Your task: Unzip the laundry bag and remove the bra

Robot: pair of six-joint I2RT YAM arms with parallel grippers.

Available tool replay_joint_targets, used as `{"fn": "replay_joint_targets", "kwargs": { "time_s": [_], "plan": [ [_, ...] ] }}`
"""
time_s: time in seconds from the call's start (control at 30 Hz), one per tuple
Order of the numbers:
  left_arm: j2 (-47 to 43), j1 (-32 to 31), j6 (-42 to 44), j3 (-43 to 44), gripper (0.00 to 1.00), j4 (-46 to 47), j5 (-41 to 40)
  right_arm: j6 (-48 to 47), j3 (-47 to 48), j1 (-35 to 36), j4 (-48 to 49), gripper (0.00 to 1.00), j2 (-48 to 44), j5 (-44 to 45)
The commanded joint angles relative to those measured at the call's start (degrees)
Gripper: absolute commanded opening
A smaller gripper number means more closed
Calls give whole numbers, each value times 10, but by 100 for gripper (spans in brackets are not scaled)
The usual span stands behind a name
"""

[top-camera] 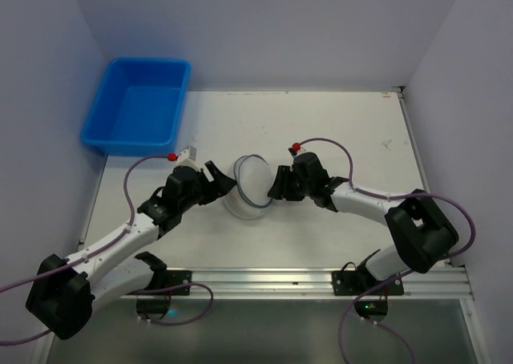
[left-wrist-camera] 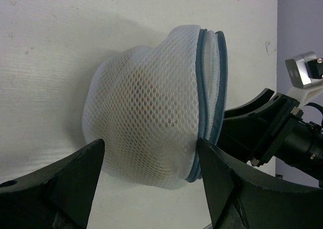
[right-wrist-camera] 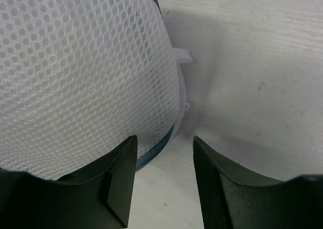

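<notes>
White tabletop (top-camera: 337, 131), centre: the laundry bag (top-camera: 252, 189) lies with its drum axis running arm to arm, the left gripper (top-camera: 222, 183) spread around the mesh body and the right gripper (top-camera: 273, 186), part shut, nearer the zip (left-wrist-camera: 204, 113) flap.

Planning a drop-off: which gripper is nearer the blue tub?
Left. The left gripper sits between the blue tub and the laundry bag; the right gripper is beyond the bag.
</notes>
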Motion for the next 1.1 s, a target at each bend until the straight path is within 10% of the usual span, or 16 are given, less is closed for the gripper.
{"fn": "replay_joint_targets", "kwargs": {
  "time_s": [0.0, 0.37, 0.63, 1.07],
  "plan": [
    [33, 4, -4, 2, 78, 65, 32, 4, 0, -2, 20, 50, 3, -17],
    [75, 4, 8, 8, 62, 71, 0, -1, -1, -1, 30, 50, 0, -26],
    [130, 1, 5, -16, 0, 114, 7, -44, 24, 13, -36, 53, -77, 4],
    [81, -18, 6, -15, 0, 133, 13, -164, 194, 157, -158, 69, -82, 168]
  ]
}}
